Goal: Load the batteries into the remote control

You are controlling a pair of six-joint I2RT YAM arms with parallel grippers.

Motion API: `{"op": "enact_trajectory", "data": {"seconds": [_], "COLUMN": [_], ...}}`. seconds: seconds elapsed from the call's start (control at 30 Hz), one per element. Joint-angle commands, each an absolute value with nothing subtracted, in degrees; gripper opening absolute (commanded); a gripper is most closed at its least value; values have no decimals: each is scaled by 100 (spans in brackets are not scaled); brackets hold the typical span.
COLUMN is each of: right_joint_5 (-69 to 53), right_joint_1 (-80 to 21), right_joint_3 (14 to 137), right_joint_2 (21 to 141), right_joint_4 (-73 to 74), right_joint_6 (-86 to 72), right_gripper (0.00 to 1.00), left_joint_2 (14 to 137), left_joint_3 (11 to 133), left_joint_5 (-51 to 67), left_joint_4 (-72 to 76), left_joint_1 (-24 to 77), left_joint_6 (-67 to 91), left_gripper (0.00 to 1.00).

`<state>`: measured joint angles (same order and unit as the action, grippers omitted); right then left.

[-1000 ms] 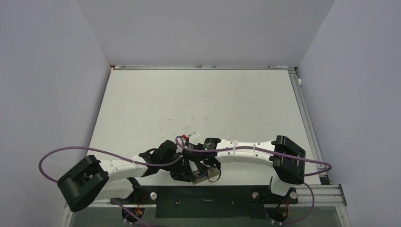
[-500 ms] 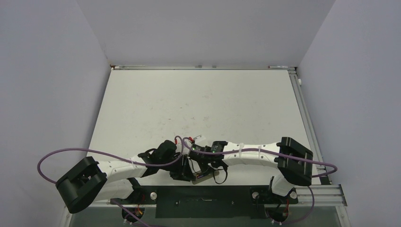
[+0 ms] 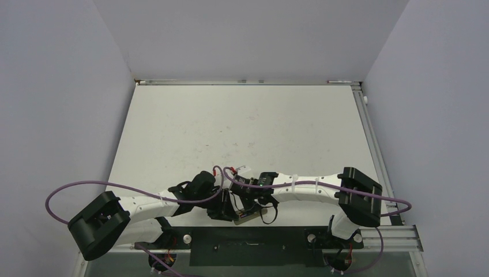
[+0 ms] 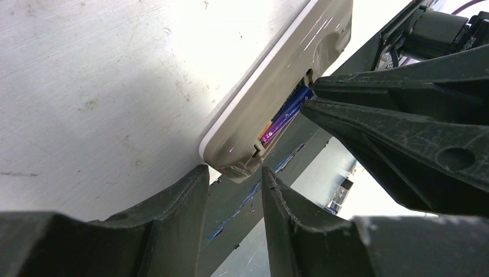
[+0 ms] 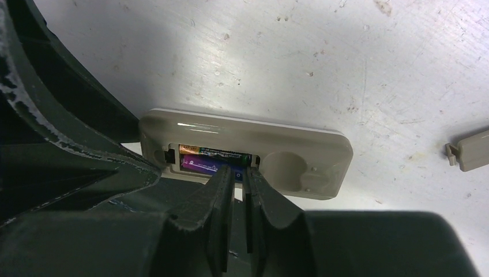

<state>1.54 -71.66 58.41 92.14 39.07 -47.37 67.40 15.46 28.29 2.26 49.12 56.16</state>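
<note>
The remote control [image 5: 248, 138] lies back-up at the table's near edge, its battery recess open. A purple-blue battery [image 5: 199, 164] and a black one [image 5: 210, 151] with an orange end lie side by side in the recess. My right gripper [image 5: 239, 172] is shut, its tips resting on the purple battery's right end [image 4: 285, 115]. My left gripper [image 4: 232, 176] stands part-way open with the remote's short end [image 4: 236, 164] between its fingers. In the top view both grippers meet over the remote [image 3: 247, 214], which is mostly hidden.
A loose beige battery cover [image 5: 468, 151] lies on the white table [image 3: 242, 127] to the right of the remote. The dark rail [image 3: 254, 245] holding the arm bases runs just below the table edge. Purple cables [image 3: 75, 193] loop off both arms.
The right arm's elbow swung out to the right and its wrist shifted slightly over the remote, then held still. The left arm has barely moved.
</note>
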Motion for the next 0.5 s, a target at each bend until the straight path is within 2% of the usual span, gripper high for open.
{"op": "enact_trajectory", "data": {"seconds": [0.0, 0.47], "right_joint_5": [158, 99], "right_joint_1": [-7169, -7177], "right_joint_3": [5795, 5687], "right_joint_2": [8898, 8851], "right_joint_4": [3867, 3905], "right_joint_6": [-4845, -4899], "right_gripper": [13, 13], "left_joint_2": [6682, 6760], "left_joint_3": [1553, 1608], "left_joint_5": [2725, 2732], "left_joint_4": [192, 196], "left_joint_1": [4894, 4887], "left_joint_6": [5471, 5449], "left_gripper": [36, 36]}}
